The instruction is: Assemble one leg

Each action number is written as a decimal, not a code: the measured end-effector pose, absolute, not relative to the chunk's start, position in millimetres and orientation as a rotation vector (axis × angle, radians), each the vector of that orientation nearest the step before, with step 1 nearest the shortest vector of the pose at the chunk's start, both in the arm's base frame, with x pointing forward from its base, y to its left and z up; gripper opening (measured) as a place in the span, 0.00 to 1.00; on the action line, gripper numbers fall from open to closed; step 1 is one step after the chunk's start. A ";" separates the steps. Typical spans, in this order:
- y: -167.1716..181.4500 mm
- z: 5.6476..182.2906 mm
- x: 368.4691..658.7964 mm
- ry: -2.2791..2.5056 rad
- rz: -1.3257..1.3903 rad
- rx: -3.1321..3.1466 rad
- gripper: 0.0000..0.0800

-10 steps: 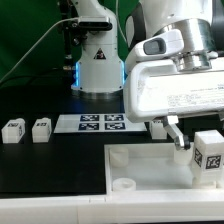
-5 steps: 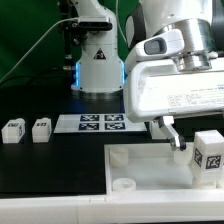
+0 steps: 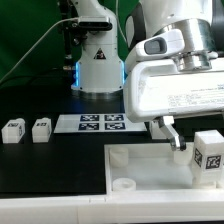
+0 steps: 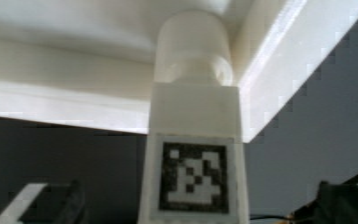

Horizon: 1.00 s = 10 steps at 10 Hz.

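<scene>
Only your fingers have moved since the earlier frame, opening wider: your leg [image 3: 210, 155] sits at the panel's [image 3: 140, 168] edge, toward the exterior view's right. Your hand [image 4: 197, 205] straddles it, fingers [image 4: 43, 200] spread apart and clear of its sides. A spare leg [image 3: 41, 128] stands on the tabletop [image 3: 50, 170], well off the panel's other end.

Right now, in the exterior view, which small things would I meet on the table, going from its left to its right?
first leg → second leg → marker board → third leg. The big white panel is left out: it spans too wide to place.
</scene>
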<state>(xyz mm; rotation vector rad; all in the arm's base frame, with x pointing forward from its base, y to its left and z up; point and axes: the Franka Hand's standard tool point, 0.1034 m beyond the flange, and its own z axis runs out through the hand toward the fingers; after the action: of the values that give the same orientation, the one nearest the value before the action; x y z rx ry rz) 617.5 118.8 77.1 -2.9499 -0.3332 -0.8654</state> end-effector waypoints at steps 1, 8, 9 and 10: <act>119.7 84.8 614.1 -0.320 -0.741 -2.981 0.81; 130.3 118.0 621.5 -0.329 0.193 -3.053 0.81; 131.2 111.2 623.8 -0.335 0.253 -3.048 0.81; 129.2 102.7 624.9 -0.331 0.265 -3.047 0.81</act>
<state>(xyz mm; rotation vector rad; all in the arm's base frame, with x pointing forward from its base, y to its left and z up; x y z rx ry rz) 624.9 129.2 102.7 -3.0475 -0.3305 0.2652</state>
